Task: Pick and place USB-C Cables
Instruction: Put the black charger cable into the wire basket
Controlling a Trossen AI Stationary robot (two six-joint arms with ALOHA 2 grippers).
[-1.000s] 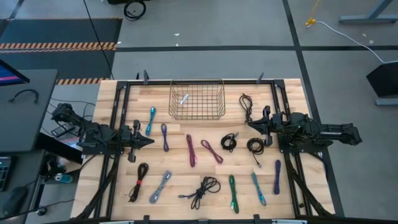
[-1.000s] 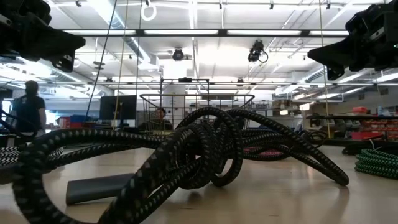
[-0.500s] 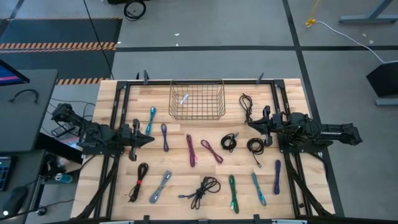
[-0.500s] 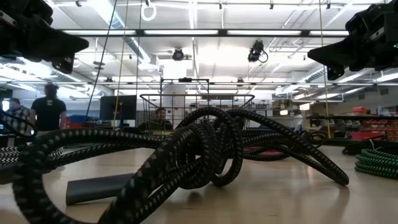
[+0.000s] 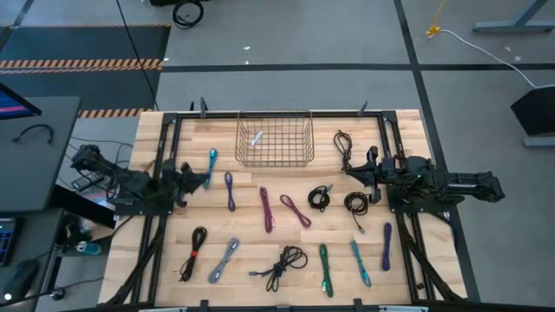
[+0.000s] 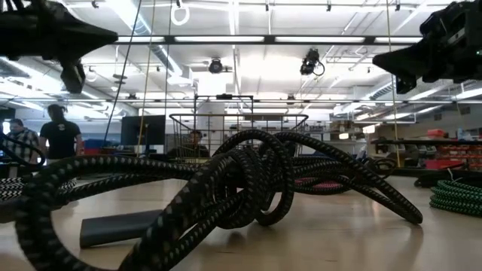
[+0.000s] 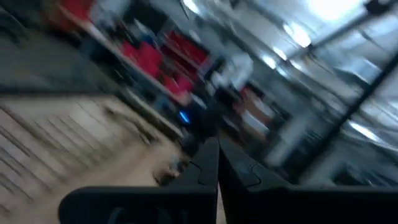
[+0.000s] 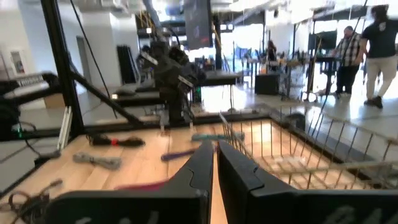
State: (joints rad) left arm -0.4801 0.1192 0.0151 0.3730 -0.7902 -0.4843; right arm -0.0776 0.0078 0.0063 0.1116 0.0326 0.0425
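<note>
Your left gripper (image 5: pixel 201 179) hovers beside the teal cable (image 5: pixel 210 166), your right gripper (image 5: pixel 354 172) waits, both with jaws closed.

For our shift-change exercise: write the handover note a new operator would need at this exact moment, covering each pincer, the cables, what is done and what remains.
Left pincer: shut, empty, raised above the table's left side near the teal cable.
Right pincer: shut, empty, raised at the right side beside the black coil.
USB-C cables: all lie spread on the wooden table.
Wire basket: at the far middle, holds one small pale item, no cable.
Done: nothing placed.
Left: every cable.
</note>
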